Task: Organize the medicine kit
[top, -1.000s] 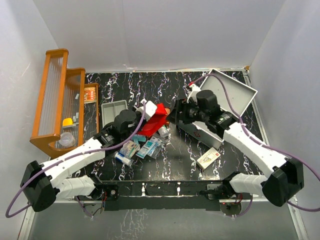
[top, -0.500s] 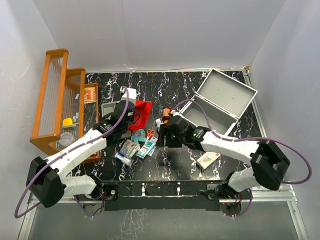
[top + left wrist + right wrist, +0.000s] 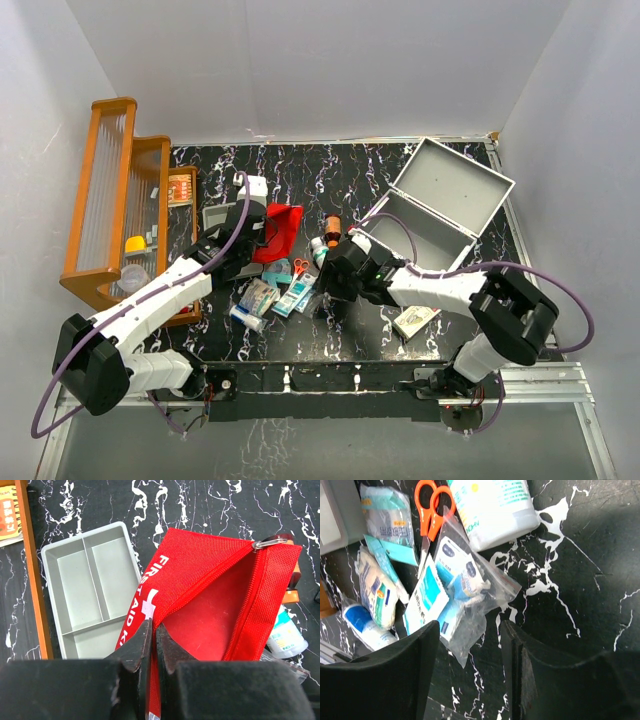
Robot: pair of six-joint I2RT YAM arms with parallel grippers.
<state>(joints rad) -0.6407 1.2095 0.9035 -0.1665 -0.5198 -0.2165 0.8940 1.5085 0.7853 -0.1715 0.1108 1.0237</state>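
We saw the medicine kit (image 3: 425, 235), a grey metal case, standing open at the back right of the black marbled table (image 3: 290, 165). Its lid was tipped back toward the right wall and its pale grey floor showed. The left tool (image 3: 152, 630) was clenched on the edge of a red first-aid pouch (image 3: 210, 595), whose zip gaped to show the red lining. Just beside the pouch, against a wooden rack (image 3: 115, 200) on the left edge, lay a shallow grey tray (image 3: 90, 580) split into three compartments. The right tool (image 3: 470, 630) hung released, jaws apart, over a clear zip bag (image 3: 465, 590) of bandage rolls. Orange-handled scissors (image 3: 432, 505) and a white bottle (image 3: 495, 505) lay just beyond the bag, in a heap of packets at mid table. A small box (image 3: 415, 320) sat near the front edge. Bare table lay along the back and to the right of the bag.
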